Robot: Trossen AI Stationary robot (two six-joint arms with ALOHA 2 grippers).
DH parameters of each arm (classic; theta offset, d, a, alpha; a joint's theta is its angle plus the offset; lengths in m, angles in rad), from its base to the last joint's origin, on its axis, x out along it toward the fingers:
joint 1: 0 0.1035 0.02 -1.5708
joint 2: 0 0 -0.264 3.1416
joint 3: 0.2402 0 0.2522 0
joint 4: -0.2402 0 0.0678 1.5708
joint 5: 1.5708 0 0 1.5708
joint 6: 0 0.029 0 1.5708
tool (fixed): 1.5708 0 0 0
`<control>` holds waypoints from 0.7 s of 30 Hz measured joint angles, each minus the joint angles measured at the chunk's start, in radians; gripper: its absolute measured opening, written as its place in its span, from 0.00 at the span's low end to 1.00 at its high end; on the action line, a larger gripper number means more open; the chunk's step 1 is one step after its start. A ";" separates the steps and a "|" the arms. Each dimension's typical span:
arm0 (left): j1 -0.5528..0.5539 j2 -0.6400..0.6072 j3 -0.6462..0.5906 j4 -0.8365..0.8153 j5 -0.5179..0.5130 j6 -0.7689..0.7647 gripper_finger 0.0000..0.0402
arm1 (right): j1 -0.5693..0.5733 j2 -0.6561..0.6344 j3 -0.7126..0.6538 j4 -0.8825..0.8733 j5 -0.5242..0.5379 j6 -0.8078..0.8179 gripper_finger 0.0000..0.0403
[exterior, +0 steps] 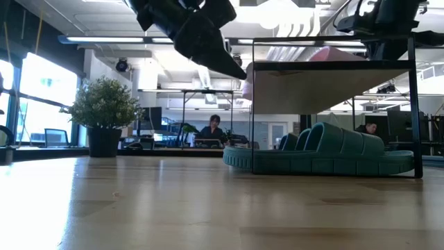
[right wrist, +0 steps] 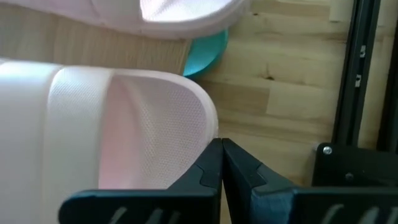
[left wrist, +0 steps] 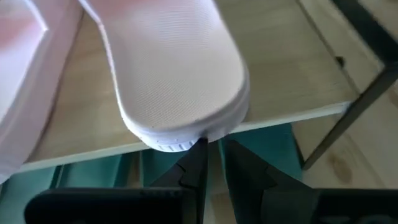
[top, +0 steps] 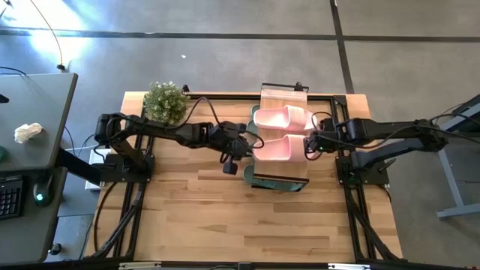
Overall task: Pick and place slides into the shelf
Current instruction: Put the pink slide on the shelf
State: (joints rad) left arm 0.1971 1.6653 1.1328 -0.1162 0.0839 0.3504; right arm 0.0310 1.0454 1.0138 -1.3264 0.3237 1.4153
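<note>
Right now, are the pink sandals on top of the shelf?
Yes. Both pink sandals lie flat on the shelf top, side by side.

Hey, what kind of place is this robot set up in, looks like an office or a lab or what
Probably an open-plan office or lab workspace. Behind the wooden table the low view shows people seated at desks with monitors under ceiling strip lights. The overhead view shows a side desk with a keyboard.

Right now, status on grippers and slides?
Left gripper nearly shut at near pink slide's heel. Right gripper shut at its toe. Green slides under shelf. Nothing blocking.
</note>
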 joint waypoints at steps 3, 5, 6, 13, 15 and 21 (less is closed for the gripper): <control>0.022 0.000 0.000 0.000 -0.002 0.000 0.11 | 0.014 0.000 0.000 -0.001 -0.009 0.009 0.00; 0.043 0.000 0.006 -0.010 0.002 0.000 0.11 | 0.019 0.000 0.000 0.001 -0.014 0.017 0.00; 0.052 0.000 0.010 -0.010 0.004 0.000 0.11 | 0.020 0.000 0.000 0.000 -0.019 0.017 0.00; 0.117 0.000 0.015 0.008 0.007 0.000 0.11 | 0.023 0.000 0.000 0.010 -0.027 0.017 0.00; 0.128 0.000 0.015 0.008 0.024 0.000 0.11 | 0.024 0.000 0.000 0.013 -0.019 0.017 0.00; 0.132 0.000 0.016 0.012 0.031 0.000 0.11 | 0.005 0.000 0.000 0.009 0.019 0.006 0.00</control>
State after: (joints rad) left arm 0.3286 1.6653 1.1484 -0.1044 0.1154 0.3504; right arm 0.0365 1.0458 1.0138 -1.3173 0.3432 1.4208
